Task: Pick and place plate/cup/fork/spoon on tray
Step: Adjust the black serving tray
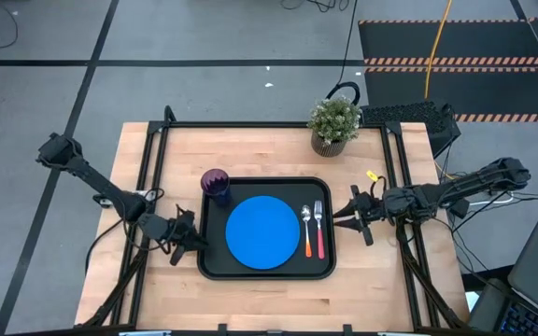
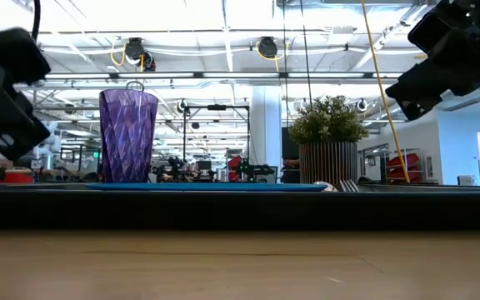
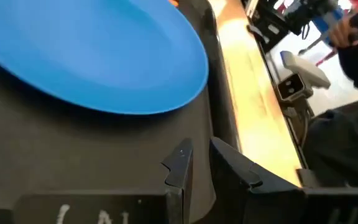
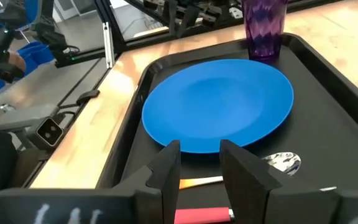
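Tray (image 1: 265, 271) sits mid-table, loaded: plate (image 1: 262, 232) at centre, cup (image 1: 216, 183) upright in its far-left corner, spoon (image 1: 307, 230) and fork (image 1: 319, 227) lying side by side right of the plate. I see the left gripper (image 1: 187, 240) at the tray's left rim, fingers (image 3: 180, 168) parted, holding nothing. Right gripper (image 1: 356, 214) hangs just off the right rim, fingers (image 4: 166, 167) apart and empty. Potted plant (image 1: 334, 124) stands behind the tray.

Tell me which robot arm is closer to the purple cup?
The left. Its end effector sits by the tray's left edge, just below the cup. The right end effector is past the tray's right side.
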`<action>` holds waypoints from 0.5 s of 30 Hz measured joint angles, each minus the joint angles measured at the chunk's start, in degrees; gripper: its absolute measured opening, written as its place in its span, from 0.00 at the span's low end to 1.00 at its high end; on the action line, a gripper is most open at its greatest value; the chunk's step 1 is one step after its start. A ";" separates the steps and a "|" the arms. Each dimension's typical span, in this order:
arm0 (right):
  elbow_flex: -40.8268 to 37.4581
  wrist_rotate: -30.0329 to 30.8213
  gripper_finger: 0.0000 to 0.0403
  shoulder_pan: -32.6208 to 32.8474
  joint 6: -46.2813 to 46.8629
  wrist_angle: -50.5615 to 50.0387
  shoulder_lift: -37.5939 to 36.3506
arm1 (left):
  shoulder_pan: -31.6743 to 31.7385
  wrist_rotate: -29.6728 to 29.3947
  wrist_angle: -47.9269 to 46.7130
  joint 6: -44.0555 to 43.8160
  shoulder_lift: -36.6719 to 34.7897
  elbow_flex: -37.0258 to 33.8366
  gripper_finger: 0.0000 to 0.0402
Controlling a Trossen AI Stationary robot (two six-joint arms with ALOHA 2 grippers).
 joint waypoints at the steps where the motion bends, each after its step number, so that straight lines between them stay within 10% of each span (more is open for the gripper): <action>1: 0.00 0.02 0.27 0.00 -0.14 0.07 -0.06 | -0.22 0.03 -1.40 -0.02 0.91 1.29 0.14; 8: 0.01 0.20 0.27 0.00 -0.22 0.02 -0.06 | -0.32 0.93 -20.35 -6.85 9.24 8.85 0.14; 15: 0.04 0.20 0.27 0.00 -0.07 0.02 -0.06 | -0.30 1.41 -18.85 -7.79 14.50 9.44 0.14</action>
